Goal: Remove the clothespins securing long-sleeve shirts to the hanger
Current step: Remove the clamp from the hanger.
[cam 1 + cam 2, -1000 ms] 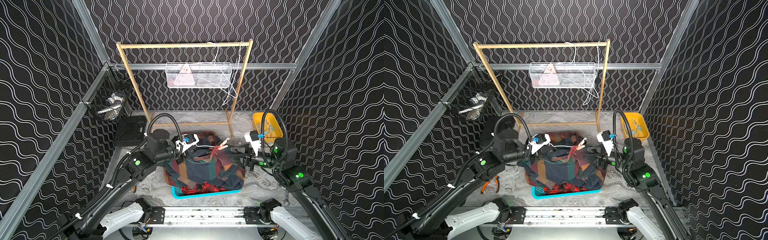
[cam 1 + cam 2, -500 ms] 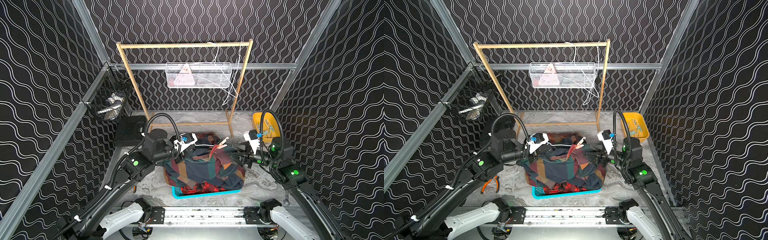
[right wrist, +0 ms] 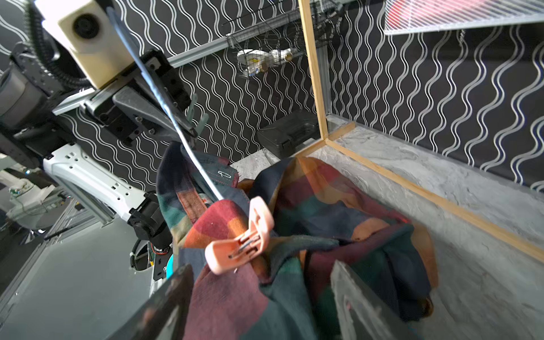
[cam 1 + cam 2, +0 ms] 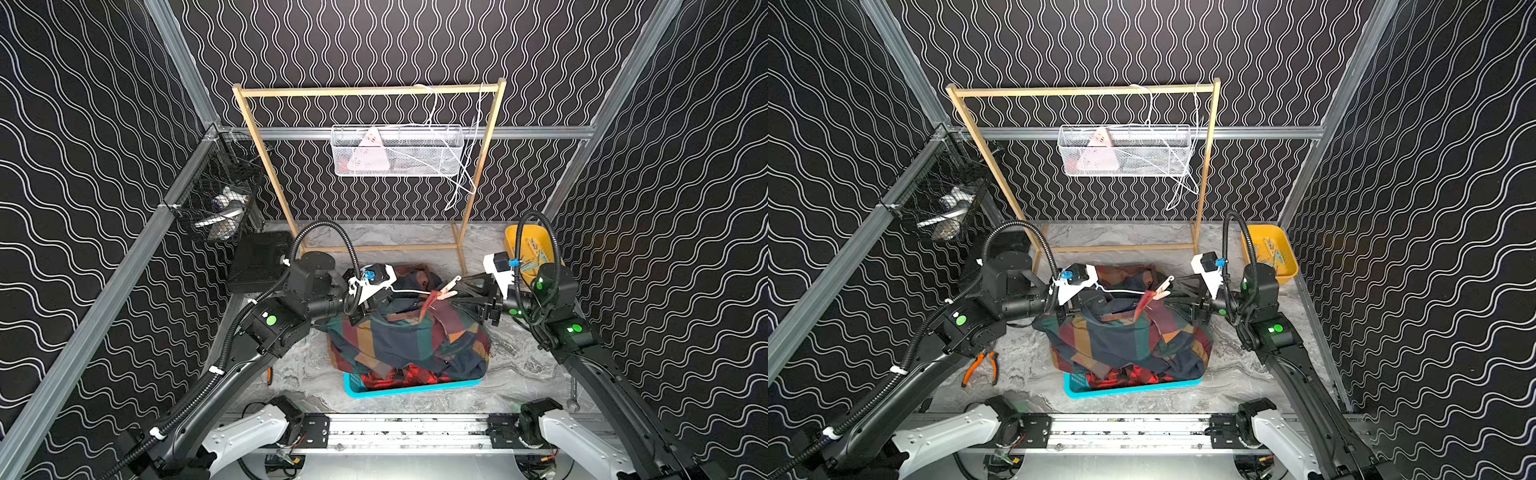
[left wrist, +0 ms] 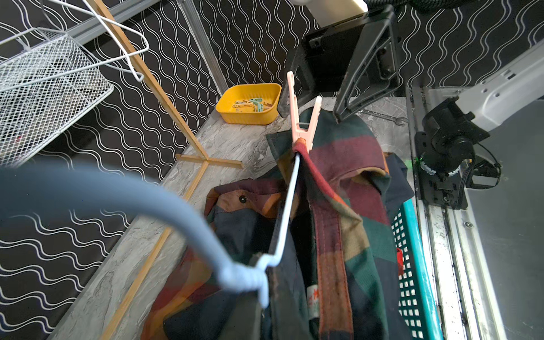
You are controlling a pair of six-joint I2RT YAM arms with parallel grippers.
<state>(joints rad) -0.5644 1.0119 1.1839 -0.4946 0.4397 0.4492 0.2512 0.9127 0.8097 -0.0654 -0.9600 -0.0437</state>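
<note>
My right tool [image 4: 457, 296] has slid toward twelve o'clock in both top views, its jaws spread wider than a second ago. Its tips now sit just beside the pink clothespin [image 4: 447, 289] on the hanger [image 4: 411, 291].

table grey marble [image 4: 519, 365] | teal basket [image 4: 415, 388] | yellow tray [image 5: 247, 116] | black case [image 4: 257, 262] | pliers [image 4: 980, 365]

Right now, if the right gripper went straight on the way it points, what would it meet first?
Most likely the pink clothespin clamping the plaid shirt to the white wire hanger; it sits just ahead of the open right gripper, gap unclear.
</note>
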